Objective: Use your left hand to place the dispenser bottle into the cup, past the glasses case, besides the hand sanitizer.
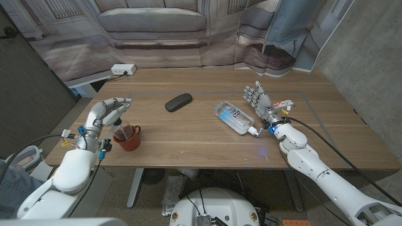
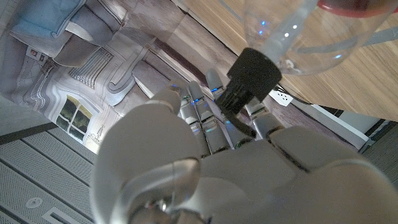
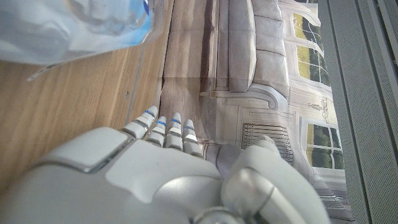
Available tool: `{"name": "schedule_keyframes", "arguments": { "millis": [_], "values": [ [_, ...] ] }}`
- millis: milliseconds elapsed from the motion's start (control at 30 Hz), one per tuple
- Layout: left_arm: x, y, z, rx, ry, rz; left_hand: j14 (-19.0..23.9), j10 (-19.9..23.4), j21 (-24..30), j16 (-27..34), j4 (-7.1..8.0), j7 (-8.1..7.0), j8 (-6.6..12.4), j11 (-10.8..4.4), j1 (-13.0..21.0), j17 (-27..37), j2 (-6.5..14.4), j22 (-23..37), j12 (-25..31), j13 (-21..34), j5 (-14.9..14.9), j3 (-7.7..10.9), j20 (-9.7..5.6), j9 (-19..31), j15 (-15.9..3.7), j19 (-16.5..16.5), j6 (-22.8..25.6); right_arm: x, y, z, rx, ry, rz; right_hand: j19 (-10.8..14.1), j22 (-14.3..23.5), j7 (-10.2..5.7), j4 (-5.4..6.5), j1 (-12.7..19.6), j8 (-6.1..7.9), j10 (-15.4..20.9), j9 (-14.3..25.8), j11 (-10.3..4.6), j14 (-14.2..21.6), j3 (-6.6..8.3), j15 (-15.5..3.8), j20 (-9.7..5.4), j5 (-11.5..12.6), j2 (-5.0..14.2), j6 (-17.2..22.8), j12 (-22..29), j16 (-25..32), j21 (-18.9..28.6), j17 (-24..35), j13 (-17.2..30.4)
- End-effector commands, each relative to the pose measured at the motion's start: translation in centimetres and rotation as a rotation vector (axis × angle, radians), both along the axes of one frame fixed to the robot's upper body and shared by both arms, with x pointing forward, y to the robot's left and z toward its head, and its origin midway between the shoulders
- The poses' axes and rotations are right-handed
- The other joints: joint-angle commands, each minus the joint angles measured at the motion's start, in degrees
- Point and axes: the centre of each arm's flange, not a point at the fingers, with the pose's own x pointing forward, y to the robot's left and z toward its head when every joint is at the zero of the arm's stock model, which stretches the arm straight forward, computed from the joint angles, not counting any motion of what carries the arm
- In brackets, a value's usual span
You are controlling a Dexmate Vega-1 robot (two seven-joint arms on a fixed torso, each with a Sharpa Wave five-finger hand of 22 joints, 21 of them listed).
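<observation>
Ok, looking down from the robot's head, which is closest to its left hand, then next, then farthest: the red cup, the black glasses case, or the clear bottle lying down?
1. Red cup: right beside the left hand, near the table's front-left.
2. Glasses case: toward the middle, farther back.
3. Clear bottle: on the right side, lying by the right hand.

Cup [image 1: 127,138] on the table [image 1: 188,135], near-left part, close to the near edge. Dispenser bottle [image 1: 119,132] upright inside the cup. Left hand [image 1: 112,112] just behind and left of the cup, above the bottle. Glasses case [image 1: 178,102] farther back, right of the cup, about mid-table. Hand sanitizer [image 1: 233,117] lying right of centre, well apart from the cup. Right hand [image 1: 259,100] just right of the sanitizer. Power strip [image 1: 123,69] at the far-left table edge. Backdrop printed with a sofa behind the table.
</observation>
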Motion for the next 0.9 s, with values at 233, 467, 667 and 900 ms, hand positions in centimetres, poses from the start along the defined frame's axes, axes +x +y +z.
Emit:
{"name": "schedule_keyframes", "arguments": {
  "millis": [233,467,667,900],
  "values": [
    [-0.9,-0.1,3.2,0.033,0.032,-0.028,-8.17,-4.77,-4.05,-2.35,2.63,-0.20,-2.35,1.05,-4.90,-2.95,0.17,-0.15,-1.89,-1.53,-0.19,-1.18,3.12,0.01,-0.39,-7.11,-3.75,-0.1,-0.4,0.9,0.003,-0.009,-0.007,0.28,0.26,-0.28,-0.06,0.07,0.25,0.23,0.10,-0.17,0.19,-0.09,0.28,-0.08,-0.03,0.60,0.52,0.26,0.30,-0.11,0.23,0.29],
    [-1.2,-0.7,4.4,0.048,0.031,-0.037,-13.21,-9.67,-6.25,-2.41,4.18,-0.34,-4.17,2.83,-7.72,-4.96,0.64,-0.17,-2.42,-2.74,-0.06,-1.98,4.35,0.13,1.12,-9.83,-6.67,-0.1,-0.7,1.0,0.007,-0.011,-0.010,0.24,0.26,-0.34,-0.08,0.10,0.23,0.18,0.10,-0.19,0.19,-0.10,0.30,-0.12,-0.03,0.63,0.48,0.24,0.29,-0.12,0.22,0.29],
    [-1.7,-1.0,5.3,0.053,0.016,-0.035,-14.49,-11.53,-7.04,-2.33,5.19,0.33,-5.06,2.82,-9.20,-5.75,1.31,-0.15,-2.47,-3.39,-0.05,-2.28,4.52,0.15,1.31,-10.61,-7.99,0.0,-0.8,1.0,0.011,-0.013,-0.008,0.21,0.26,-0.30,-0.11,0.14,0.25,0.22,0.10,-0.25,0.19,-0.10,0.33,-0.09,-0.04,0.69,0.52,0.25,0.29,-0.13,0.22,0.29],
    [-2.3,-1.3,5.6,0.054,0.006,-0.035,-15.98,-13.26,-7.76,-2.41,5.43,0.05,-5.93,2.94,-9.81,-6.50,1.30,-0.14,-2.49,-3.99,-0.01,-2.46,4.68,0.09,1.61,-11.32,-9.29,0.1,-0.9,1.1,0.012,-0.016,-0.004,0.20,0.26,-0.30,-0.15,0.18,0.26,0.20,0.10,-0.22,0.21,-0.12,0.32,-0.07,-0.04,0.74,0.55,0.24,0.29,-0.13,0.22,0.29]
  ]
}}
